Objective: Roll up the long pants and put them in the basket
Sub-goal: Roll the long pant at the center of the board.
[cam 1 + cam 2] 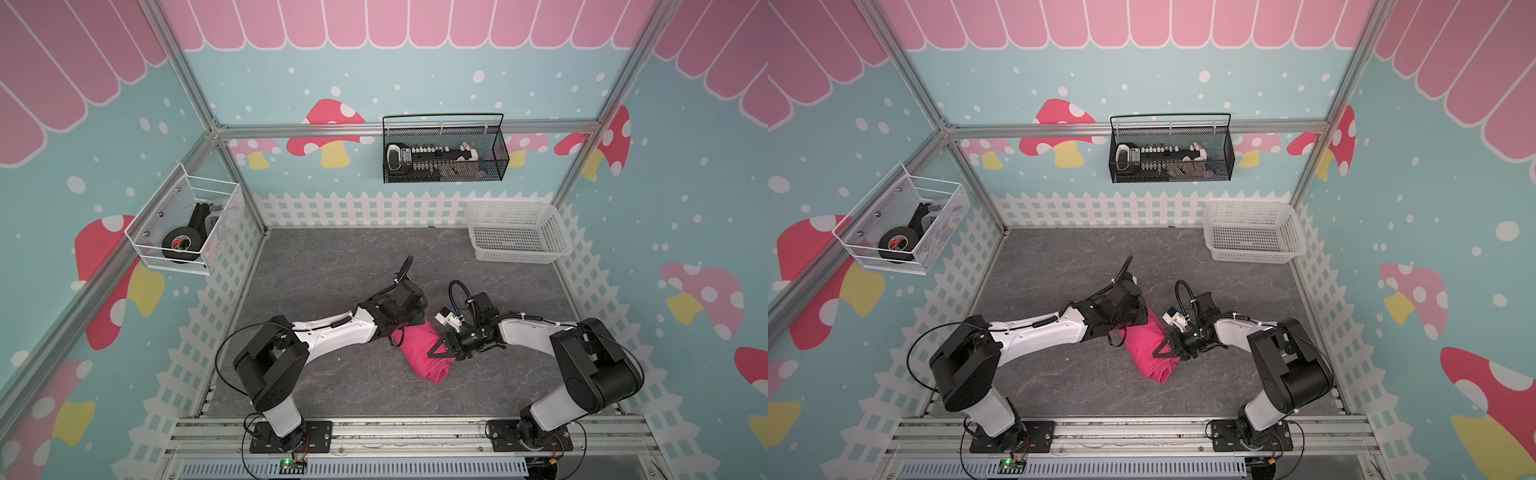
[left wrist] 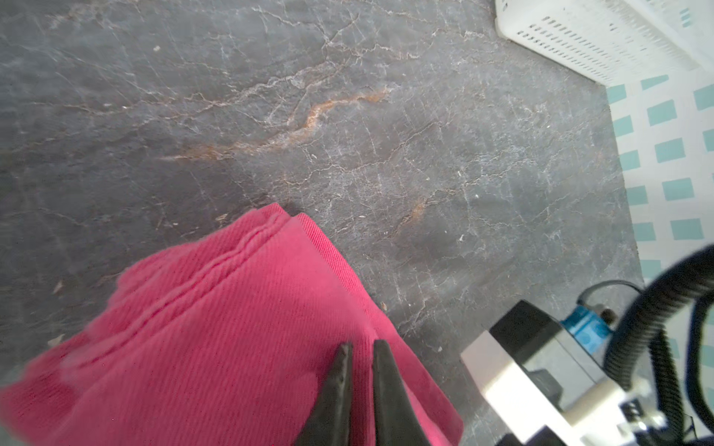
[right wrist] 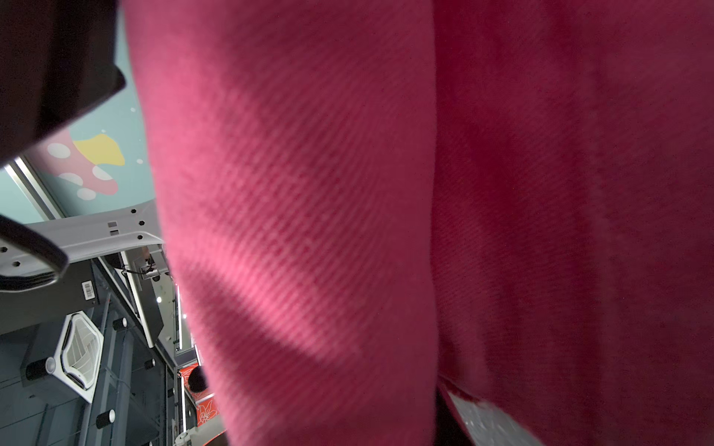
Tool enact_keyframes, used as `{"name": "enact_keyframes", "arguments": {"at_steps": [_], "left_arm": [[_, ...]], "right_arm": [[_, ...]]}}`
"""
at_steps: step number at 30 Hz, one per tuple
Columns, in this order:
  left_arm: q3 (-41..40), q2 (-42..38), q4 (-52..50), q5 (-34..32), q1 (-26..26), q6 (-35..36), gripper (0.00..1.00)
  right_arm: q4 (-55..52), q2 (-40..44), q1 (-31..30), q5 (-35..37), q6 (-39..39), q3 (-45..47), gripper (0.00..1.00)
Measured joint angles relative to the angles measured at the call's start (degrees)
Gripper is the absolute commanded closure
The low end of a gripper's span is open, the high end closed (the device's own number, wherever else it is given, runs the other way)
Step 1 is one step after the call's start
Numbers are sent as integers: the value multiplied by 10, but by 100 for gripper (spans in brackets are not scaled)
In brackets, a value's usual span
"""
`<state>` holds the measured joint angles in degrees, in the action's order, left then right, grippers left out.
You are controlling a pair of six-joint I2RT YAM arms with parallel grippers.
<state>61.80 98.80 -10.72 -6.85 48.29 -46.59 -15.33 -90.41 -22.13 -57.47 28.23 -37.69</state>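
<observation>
- Hot-pink cloth is sitting bundled into a short, fat roll: the long pants [image 1: 419,353] are lying near the middle of the grey marble-look table [image 1: 332,270], with the roll's long axis running from 11 o'clock to 5 o'clock in both top views [image 1: 1148,353].
- Up close in the left wrist view, the pants [image 2: 232,328] are showing ribbed fabric and a stitched seam along a folded edge.
- At the roll's 11 o'clock end, the left gripper [image 2: 361,343] is bearing down, its black fingers [image 2: 342,378] nearly together and showing a thin sliver of pink between them.
- At the roll's 3 o'clock side, the right gripper [image 1: 436,353] is clamping onto the bundle, and in a top view [image 1: 1160,353] its dark jaws are biting into the cloth.
- Pink fabric [image 3: 309,193] is filling nearly the whole right wrist view.
- Out at 1 o'clock, well apart from the roll, a white basket [image 1: 515,253] is resting in the table's far corner.
- At 12 o'clock, a black mesh basket [image 1: 494,166] is hanging on the back wall.
- At 10 o'clock, a white wire basket [image 1: 145,243] is holding a black tape roll [image 1: 180,245].
</observation>
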Motion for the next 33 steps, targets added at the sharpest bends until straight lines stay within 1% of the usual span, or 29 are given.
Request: {"name": "enact_keyframes", "arguments": {"at_steps": [1, 2, 3, 4, 6, 8, 9, 11, 12, 14, 15, 17, 19, 21, 23, 25, 27, 29, 32, 33], "left_arm": [[-2, 10, 11, 0, 0, -2, 86], [-2, 21, 23, 0, 0, -2, 86], [-2, 31, 35, 0, 1, -2, 87], [-2, 42, 48, 0, 1, -2, 87], [3, 66, 71, 0, 2, -3, 87], [13, 89, 87, 2, 2, -4, 87], [19, 101, 97, 3, 2, -4, 87], [25, 113, 110, 5, 3, -6, 87], [27, 116, 114, 7, 3, -6, 87], [30, 122, 119, 9, 3, -8, 87], [33, 125, 121, 10, 3, -8, 87], [36, 129, 124, 11, 3, -8, 87], [39, 131, 125, 12, 3, -8, 87], [40, 133, 126, 13, 3, -8, 87], [40, 133, 126, 13, 3, -8, 87], [40, 133, 127, 13, 3, -8, 87], [39, 133, 128, 14, 3, -8, 87], [38, 133, 130, 15, 2, -8, 88], [37, 133, 133, 16, 2, -8, 88], [37, 133, 134, 16, 2, -8, 88]], "right_arm": [[0, -3, 1, 0, 1, 0, 93], [1, -5, 1, 1, 2, 0, 77], [2, -6, 1, 1, 4, 0, 58], [1, -6, 1, 3, 7, 0, 50], [-6, 0, 1, 30, 10, -1, 41], [-29, 23, 2, 72, 8, -3, 38], [-45, 46, 3, 101, 7, -5, 32], [-90, 113, 3, 177, 2, -16, 27], [-116, 154, 3, 215, -2, -27, 19], [-161, 229, 3, 277, -10, -57, 11], [-185, 270, 1, 307, -15, -80, 11], [-227, 332, -3, 347, -23, -123, 6], [-262, 374, -17, 381, -26, -155, 4], [-300, 403, -70, 431, -18, -171, 4], [-339, 401, -155, 485, -4, -171, 6], [-376, 368, -240, 546, 12, -172, 7], [-418, 293, -331, 621, 30, -184, 7], [-451, 201, -396, 688, 41, -209, 6], [-488, 66, -464, 782, 49, -261, 5], [-494, 35, -478, 804, 49, -276, 4]]}}
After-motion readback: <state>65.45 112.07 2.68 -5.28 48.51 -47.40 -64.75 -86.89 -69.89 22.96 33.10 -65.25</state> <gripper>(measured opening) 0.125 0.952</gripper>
